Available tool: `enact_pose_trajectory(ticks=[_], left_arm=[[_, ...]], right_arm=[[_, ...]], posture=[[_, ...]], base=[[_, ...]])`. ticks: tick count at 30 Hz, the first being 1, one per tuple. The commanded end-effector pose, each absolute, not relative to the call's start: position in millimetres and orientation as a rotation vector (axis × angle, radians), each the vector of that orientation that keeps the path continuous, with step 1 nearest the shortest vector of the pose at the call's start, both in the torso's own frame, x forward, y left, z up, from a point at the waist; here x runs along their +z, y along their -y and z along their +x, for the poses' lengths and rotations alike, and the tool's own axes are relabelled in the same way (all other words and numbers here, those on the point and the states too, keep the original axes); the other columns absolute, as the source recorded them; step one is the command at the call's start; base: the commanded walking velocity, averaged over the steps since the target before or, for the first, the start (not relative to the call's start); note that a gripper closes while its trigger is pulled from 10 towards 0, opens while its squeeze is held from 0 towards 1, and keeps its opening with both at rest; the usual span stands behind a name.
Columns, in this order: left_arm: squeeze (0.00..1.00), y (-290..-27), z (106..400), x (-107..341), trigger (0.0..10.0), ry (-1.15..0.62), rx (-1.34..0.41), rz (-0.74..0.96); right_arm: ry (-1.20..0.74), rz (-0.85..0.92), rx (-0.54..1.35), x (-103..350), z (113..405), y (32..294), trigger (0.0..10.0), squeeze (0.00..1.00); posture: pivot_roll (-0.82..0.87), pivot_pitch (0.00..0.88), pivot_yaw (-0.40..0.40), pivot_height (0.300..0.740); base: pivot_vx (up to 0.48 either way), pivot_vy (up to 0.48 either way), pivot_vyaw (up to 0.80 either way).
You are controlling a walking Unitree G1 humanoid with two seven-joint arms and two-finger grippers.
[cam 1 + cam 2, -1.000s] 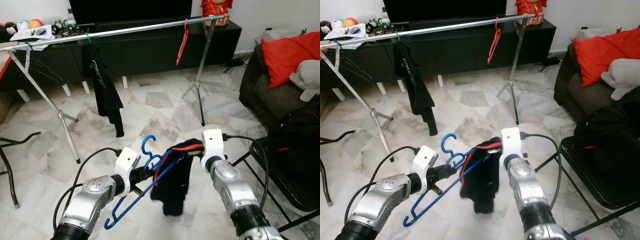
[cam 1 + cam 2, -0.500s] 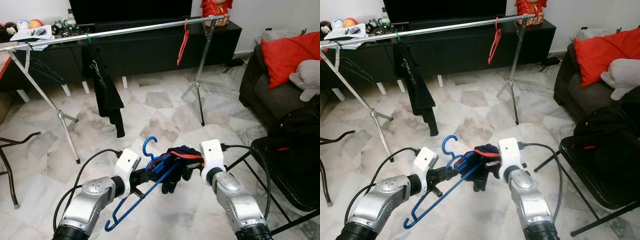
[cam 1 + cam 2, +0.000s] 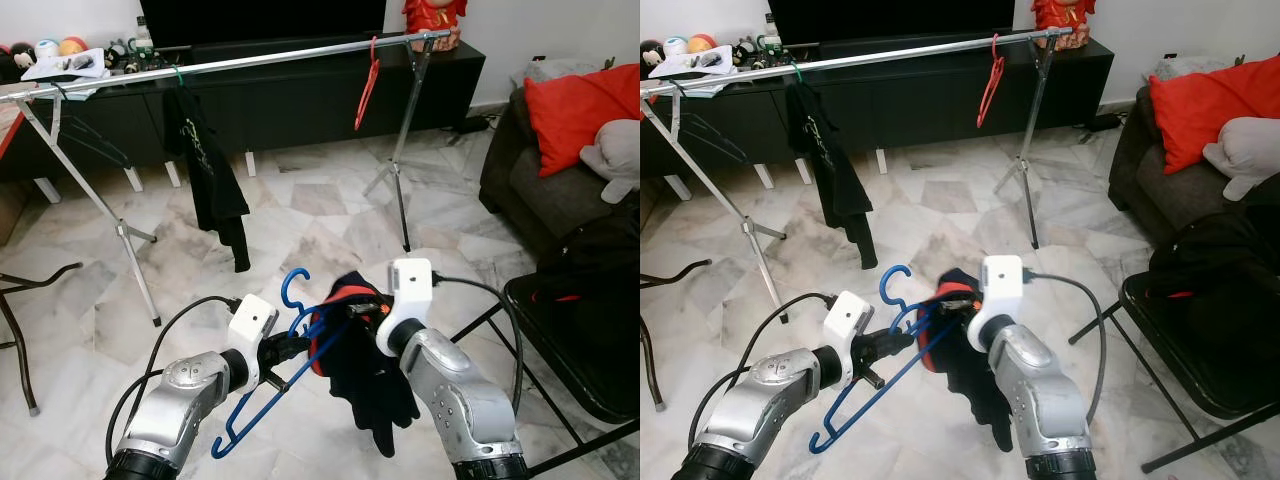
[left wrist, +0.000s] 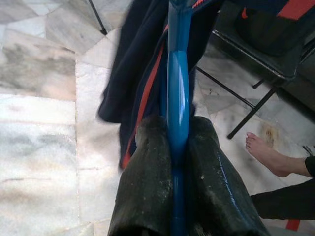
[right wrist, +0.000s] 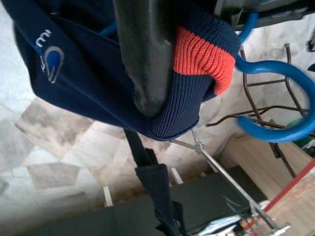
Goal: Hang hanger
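Note:
My left gripper [image 3: 291, 348] is shut on the sloping shoulder of a blue plastic hanger [image 4: 177, 83], held tilted low in front of me with its hook pointing up. My right gripper [image 3: 358, 306] is shut on the ribbed orange-trimmed edge of a dark navy garment [image 3: 375, 390], right at the hanger's upper end. The garment hangs down below it, and part of it lies over the hanger's arm. In the right wrist view one finger [image 5: 147, 59] presses the trim [image 5: 199, 54] beside the blue hook [image 5: 275, 128]. The metal clothes rail [image 3: 270, 58] stands farther ahead.
On the rail hang a black garment [image 3: 210, 180] and a red hanger [image 3: 367, 85]. A black TV cabinet [image 3: 300, 110] stands behind it. At the right are a sofa with a red cushion [image 3: 575, 100] and a black folding chair [image 3: 580, 330]. A person's bare foot [image 4: 268, 155] rests on the floor.
My right gripper has moved left, closer to the hanger's hook. The garment, bunched up half a second ago, now hangs down long again. The left arm has barely moved.

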State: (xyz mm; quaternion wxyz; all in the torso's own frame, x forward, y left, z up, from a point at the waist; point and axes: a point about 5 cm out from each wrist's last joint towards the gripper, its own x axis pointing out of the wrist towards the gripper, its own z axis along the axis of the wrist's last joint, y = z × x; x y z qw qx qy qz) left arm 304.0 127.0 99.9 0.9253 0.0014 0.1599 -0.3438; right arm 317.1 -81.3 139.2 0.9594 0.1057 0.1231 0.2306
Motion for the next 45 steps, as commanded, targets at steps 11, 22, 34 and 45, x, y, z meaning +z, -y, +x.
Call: enact_pose_trajectory(ticks=[11, 22, 34, 45], left_arm=[[0.0, -131, 303, 101, 10.0, -0.308, -0.704, 0.017], [0.0, -131, 305, 99, 10.0, -0.319, -0.691, 0.047], [0.0, -127, 300, 103, 10.0, -0.291, -0.747, -0.019], [0.0, -126, 305, 113, 10.0, -0.218, -0.718, -0.116]], right_arm=[[-0.376, 0.031, 0.118, 103, 325, 141, 10.0, 0.0], [-0.27, 0.207, 0.46, 143, 312, 79, 10.0, 0.0], [-0.269, -0.046, 0.418, 134, 313, 92, 10.0, 0.0], [-0.181, -0.074, 0.603, 150, 303, 84, 10.0, 0.0]], posture=[[-0.02, 0.12, 0.018, 0.721], [-0.02, 0.123, 0.02, 0.721], [-0.02, 0.122, 0.019, 0.721], [-0.02, 0.119, 0.017, 0.721]], base=[[0.0, 0.0, 0.0], [0.0, 0.0, 0.0], [0.0, 0.0, 0.0], [0.0, 0.0, 0.0]])
